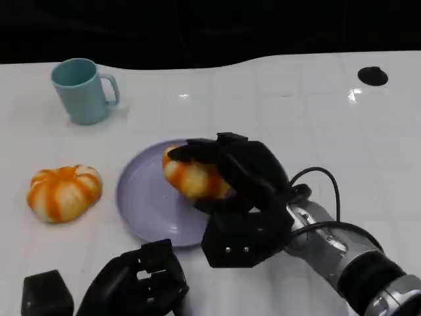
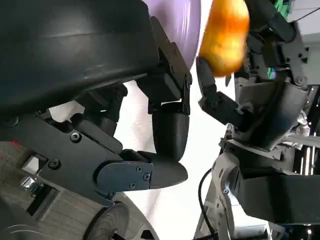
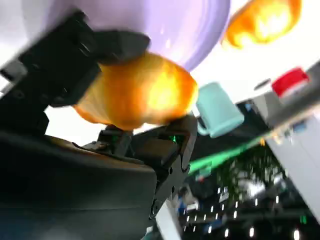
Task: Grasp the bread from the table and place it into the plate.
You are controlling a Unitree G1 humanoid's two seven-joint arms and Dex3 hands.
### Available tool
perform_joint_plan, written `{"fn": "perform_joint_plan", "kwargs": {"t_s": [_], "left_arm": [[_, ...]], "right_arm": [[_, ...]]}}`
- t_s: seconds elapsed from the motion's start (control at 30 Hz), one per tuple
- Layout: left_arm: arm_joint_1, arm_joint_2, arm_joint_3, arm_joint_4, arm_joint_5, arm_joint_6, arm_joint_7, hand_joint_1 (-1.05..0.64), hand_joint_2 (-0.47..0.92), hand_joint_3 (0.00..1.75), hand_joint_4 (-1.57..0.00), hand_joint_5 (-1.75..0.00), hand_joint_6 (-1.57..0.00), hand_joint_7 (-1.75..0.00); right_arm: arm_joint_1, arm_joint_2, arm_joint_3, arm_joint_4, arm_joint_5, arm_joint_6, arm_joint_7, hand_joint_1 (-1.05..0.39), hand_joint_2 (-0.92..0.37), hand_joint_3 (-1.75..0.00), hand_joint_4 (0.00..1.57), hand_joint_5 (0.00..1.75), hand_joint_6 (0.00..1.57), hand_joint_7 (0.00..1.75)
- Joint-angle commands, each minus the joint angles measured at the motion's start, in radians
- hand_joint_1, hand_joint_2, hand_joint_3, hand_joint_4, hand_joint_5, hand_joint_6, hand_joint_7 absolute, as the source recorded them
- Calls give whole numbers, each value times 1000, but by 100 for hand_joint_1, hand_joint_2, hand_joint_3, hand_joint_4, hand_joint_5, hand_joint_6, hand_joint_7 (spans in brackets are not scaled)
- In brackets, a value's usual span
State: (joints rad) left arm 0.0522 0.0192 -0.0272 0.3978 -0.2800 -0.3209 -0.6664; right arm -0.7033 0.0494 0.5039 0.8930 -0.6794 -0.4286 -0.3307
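Note:
My right hand [image 1: 240,187] grips an orange-and-white bread roll [image 1: 193,178] over the right part of the lilac plate [image 1: 141,197]. Whether the roll touches the plate I cannot tell. The right wrist view has the same roll [image 3: 135,92] between my fingers [image 3: 65,65] with the plate [image 3: 165,25] behind it. A second roll [image 1: 64,191] lies on the table left of the plate. My left hand [image 1: 135,283] rests low near the table's front edge, fingers curled and holding nothing. The left wrist view shows the held roll [image 2: 224,35] beyond my left fingers [image 2: 167,130].
A light blue mug [image 1: 82,90] stands at the back left. A small black disc [image 1: 373,76] lies at the back right. A black part of my left hand shows at the front left edge. The white table [image 1: 296,125] is bare right of the plate.

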Motion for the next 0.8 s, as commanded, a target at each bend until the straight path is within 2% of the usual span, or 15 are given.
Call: {"fn": "perform_joint_plan", "kwargs": {"t_s": [0.03,0.5,0.8], "left_arm": [[9,12,5,-18,-1,4,6,-54,65,69,-80,-175,-77,-141],[7,14,5,-13,6,-3,8,-56,64,70,-79,-175,-76,-142],[-1,10,7,-2,3,-2,9,-55,64,69,-80,-175,-76,-142]], "right_arm": [[11,-24,-4,-57,18,24,54,-49,-92,-12,1,56,34,1],[81,-72,-19,-213,29,77,144,-53,-92,-11,0,48,30,0],[208,-171,-56,-413,51,35,160,-50,-92,-11,3,54,34,2]]}}
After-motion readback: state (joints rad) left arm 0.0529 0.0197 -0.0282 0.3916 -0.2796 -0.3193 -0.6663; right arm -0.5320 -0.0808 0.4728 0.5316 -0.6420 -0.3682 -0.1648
